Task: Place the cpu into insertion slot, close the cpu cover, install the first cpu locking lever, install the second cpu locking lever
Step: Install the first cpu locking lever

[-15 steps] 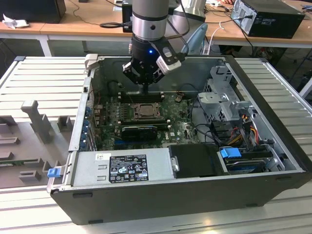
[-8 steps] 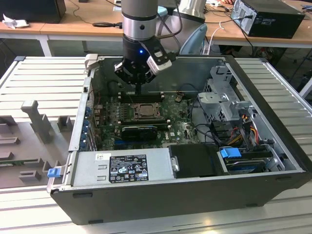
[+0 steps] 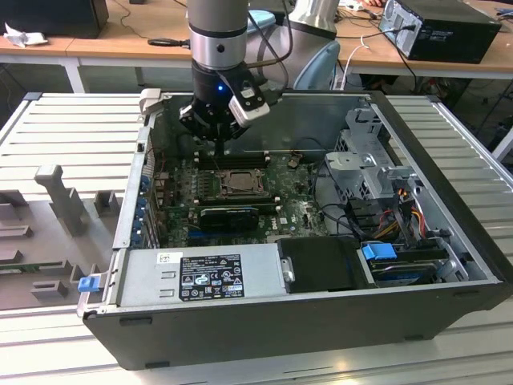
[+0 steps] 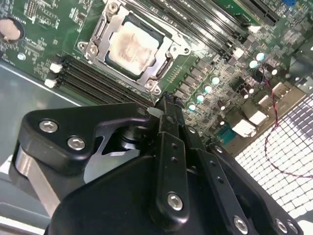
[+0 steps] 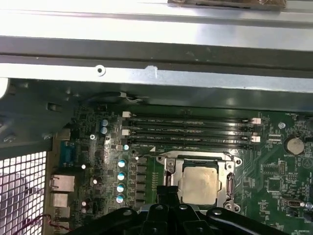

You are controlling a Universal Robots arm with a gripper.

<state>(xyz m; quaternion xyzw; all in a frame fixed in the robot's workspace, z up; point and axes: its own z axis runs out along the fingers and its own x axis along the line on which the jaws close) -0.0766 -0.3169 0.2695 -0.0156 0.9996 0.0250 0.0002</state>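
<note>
My black pincer (image 4: 167, 105), closed on nothing, hovers just beside the square, silver-rimmed insertion slot (image 4: 90, 46). The pale beige square cpu (image 4: 129, 46) sits inside it, under the lowered silvery frame-shaped cpu cover (image 4: 164, 61). Judged step: the locking levers, which call for fine downward pressure.

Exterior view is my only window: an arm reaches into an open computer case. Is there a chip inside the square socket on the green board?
Observer: Yes. In both wrist views the cpu lies in the insertion slot, pale face up.
Operator: Is something holding it down?
Observer: The cpu cover, a metal frame, lies flat around the chip, which shows through its cut-out.
Operator: Where exactly is the claw?
Observer: In the second wrist view the claw points at the board beside the socket's corner, next to the memory slots, not over the chip.
</note>
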